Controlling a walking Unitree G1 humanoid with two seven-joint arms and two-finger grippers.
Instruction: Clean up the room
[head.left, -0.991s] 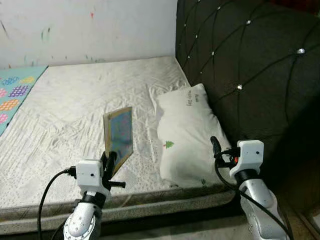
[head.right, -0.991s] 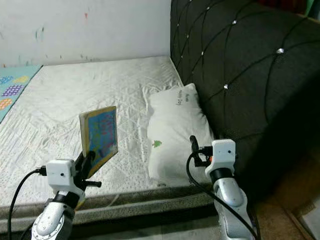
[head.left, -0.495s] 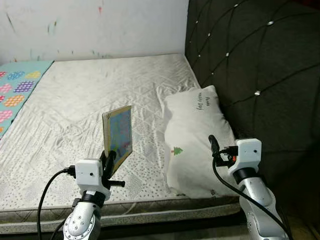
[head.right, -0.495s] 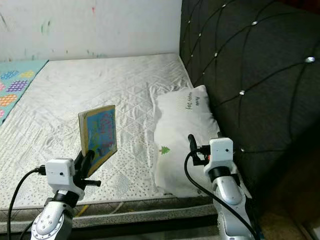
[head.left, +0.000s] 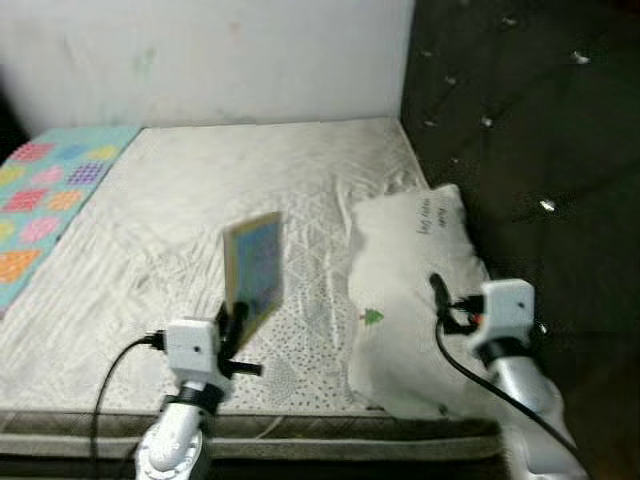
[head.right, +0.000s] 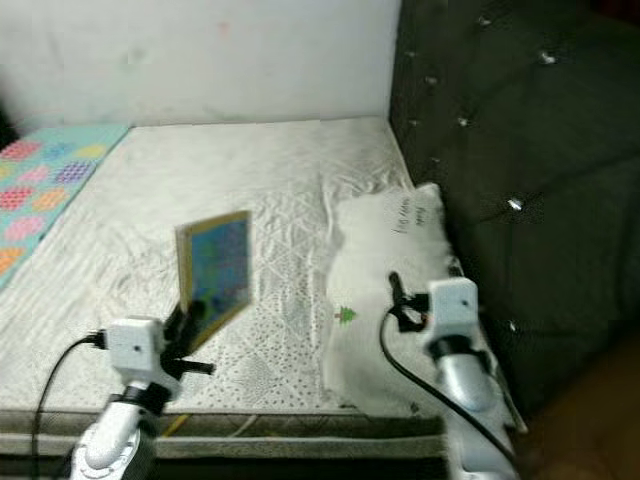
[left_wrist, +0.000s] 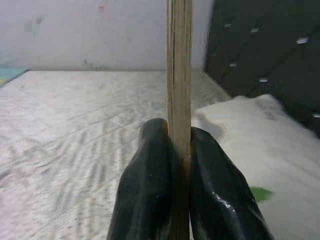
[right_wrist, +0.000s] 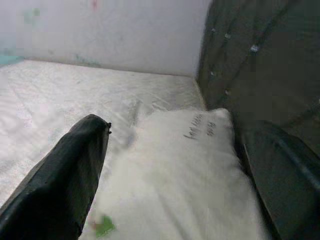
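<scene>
The picture book (head.left: 254, 268) stands upright above the mattress's (head.left: 150, 220) near edge, pinched at its bottom edge by the left gripper (left_wrist: 179, 165). The right gripper (right_wrist: 175, 165), fingers spread wide, hovers over the pillow (head.left: 420, 270) beside the headboard (head.left: 520, 130). Keeping the pinch firm should stop the book tipping.

The pillow (head.left: 415, 285) bears dark handwriting, too blurred to read.

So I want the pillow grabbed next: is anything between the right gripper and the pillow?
Nothing visible is. The right gripper is open and hovers just over the near end of the white pillow on the mattress. The book, pinched in the left gripper, stands off to the pillow's left.
</scene>
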